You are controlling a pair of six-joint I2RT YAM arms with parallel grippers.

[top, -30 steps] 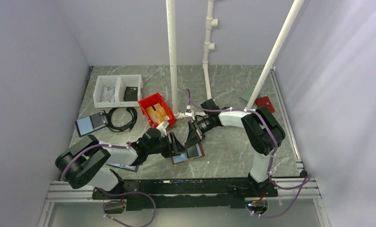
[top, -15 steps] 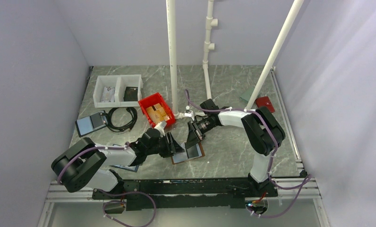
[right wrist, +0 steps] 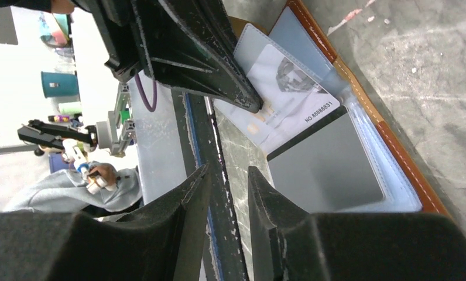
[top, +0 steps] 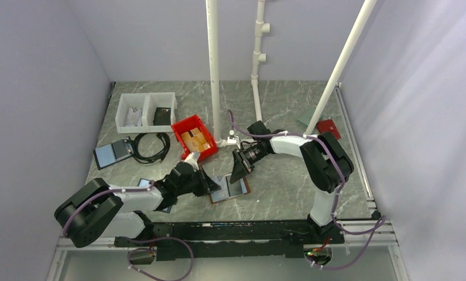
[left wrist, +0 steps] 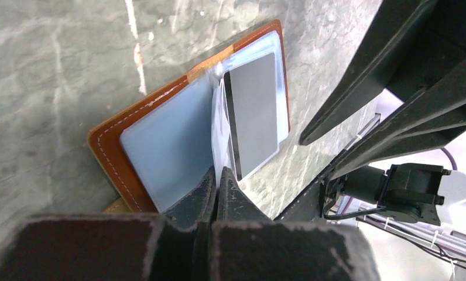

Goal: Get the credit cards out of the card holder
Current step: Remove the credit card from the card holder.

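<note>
The brown card holder (top: 231,189) lies open on the table, showing a pale blue panel (left wrist: 160,134) and a dark grey card (left wrist: 254,114) in a clear pocket. A white credit card (right wrist: 289,99) with a printed number stands out from the fold. My left gripper (top: 212,186) reaches in from the left, and its jaws (left wrist: 219,174) are shut on that white card's edge. My right gripper (top: 237,172) hovers just above the holder's far side. It (right wrist: 228,175) is slightly open, and nothing sits between its fingers.
A red bin (top: 194,136) with brown items sits behind the holder, beside a white pipe (top: 214,70). A white two-part bin (top: 146,111), a black cable (top: 151,146) and a dark folder (top: 112,152) lie at the left. A red item (top: 328,127) is at the far right.
My left gripper has gone from open to shut on the white card's edge, and the left arm has shifted slightly left and nearer. The right gripper has barely moved.
</note>
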